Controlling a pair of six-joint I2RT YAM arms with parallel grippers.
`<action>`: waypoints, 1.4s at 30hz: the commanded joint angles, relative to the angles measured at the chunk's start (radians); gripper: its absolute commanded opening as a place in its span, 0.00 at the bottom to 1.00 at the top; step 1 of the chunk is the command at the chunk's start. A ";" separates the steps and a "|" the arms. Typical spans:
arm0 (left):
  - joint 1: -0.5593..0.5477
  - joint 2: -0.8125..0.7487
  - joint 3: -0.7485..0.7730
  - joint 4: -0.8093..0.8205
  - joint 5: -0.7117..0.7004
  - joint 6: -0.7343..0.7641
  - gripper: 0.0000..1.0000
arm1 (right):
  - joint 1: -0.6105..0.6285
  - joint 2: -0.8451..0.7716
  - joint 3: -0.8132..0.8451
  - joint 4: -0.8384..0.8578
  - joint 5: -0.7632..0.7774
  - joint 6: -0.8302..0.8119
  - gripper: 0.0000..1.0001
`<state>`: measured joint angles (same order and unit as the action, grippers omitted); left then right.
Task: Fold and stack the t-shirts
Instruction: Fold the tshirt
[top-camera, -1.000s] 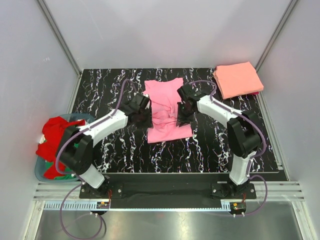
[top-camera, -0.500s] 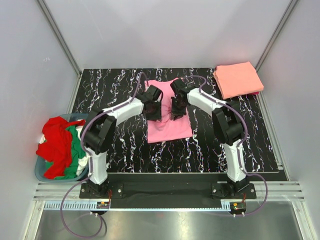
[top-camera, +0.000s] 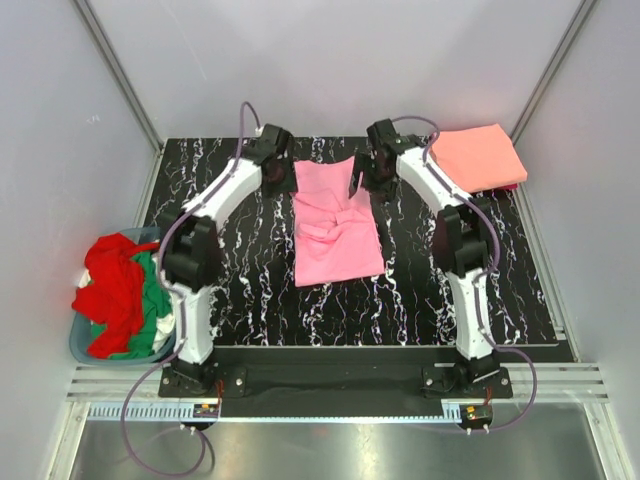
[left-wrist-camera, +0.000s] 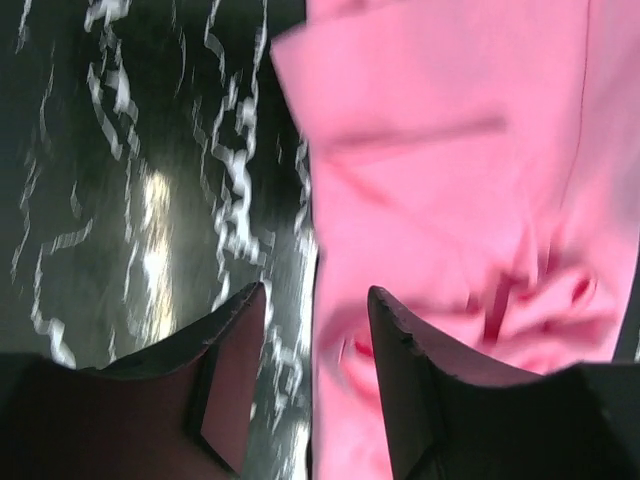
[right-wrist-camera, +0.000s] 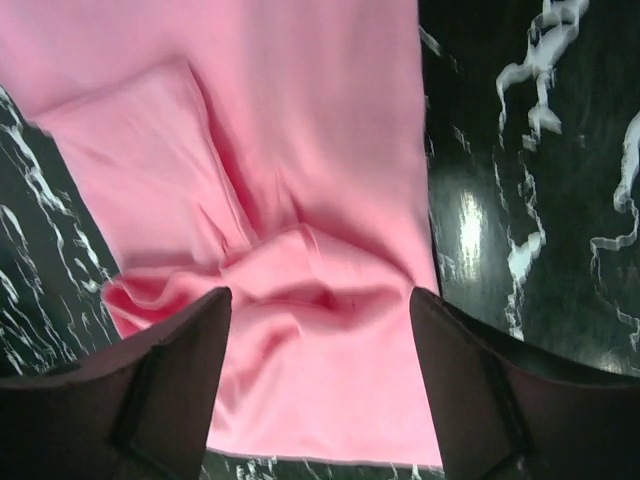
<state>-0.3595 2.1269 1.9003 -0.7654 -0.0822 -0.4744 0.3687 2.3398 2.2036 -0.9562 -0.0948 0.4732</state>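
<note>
A bubblegum pink t-shirt (top-camera: 338, 228) lies flat mid-table as a long strip, both sides folded in and bunched near its middle. My left gripper (top-camera: 274, 170) hovers at its far left corner, open, with the cloth's edge (left-wrist-camera: 440, 180) and bare table showing between its fingers (left-wrist-camera: 232, 360). Over the far right corner my right gripper (top-camera: 363, 177) stands wide open, holding nothing; pink cloth (right-wrist-camera: 300, 190) lies below its fingers (right-wrist-camera: 175, 385). A folded salmon-orange t-shirt (top-camera: 476, 157) rests at the back right corner. Red, green and white shirts (top-camera: 118, 290) are heaped in the basket.
The round blue-grey basket (top-camera: 82, 347) stands off the table's left edge. Grey walls close in the black marbled table (top-camera: 230, 290) on three sides. Something dark red (top-camera: 512, 186) peeks out under the salmon-orange shirt.
Both grippers let go of the folded-in sides of the pink shirt, opened, and moved away to its far corners. The shirt now lies flat as a strip.
</note>
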 joint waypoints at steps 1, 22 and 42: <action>-0.059 -0.259 -0.200 0.062 -0.010 0.017 0.50 | 0.024 -0.251 -0.283 0.095 -0.005 -0.004 0.81; -0.157 -0.751 -1.279 0.710 0.251 -0.302 0.71 | 0.024 -0.565 -1.098 0.450 -0.091 0.117 0.75; -0.280 -0.645 -1.265 0.781 0.181 -0.394 0.00 | 0.024 -0.575 -1.196 0.524 -0.143 0.150 0.00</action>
<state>-0.6044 1.4971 0.5858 0.0669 0.1471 -0.8684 0.3901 1.7992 1.0462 -0.4374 -0.2344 0.6151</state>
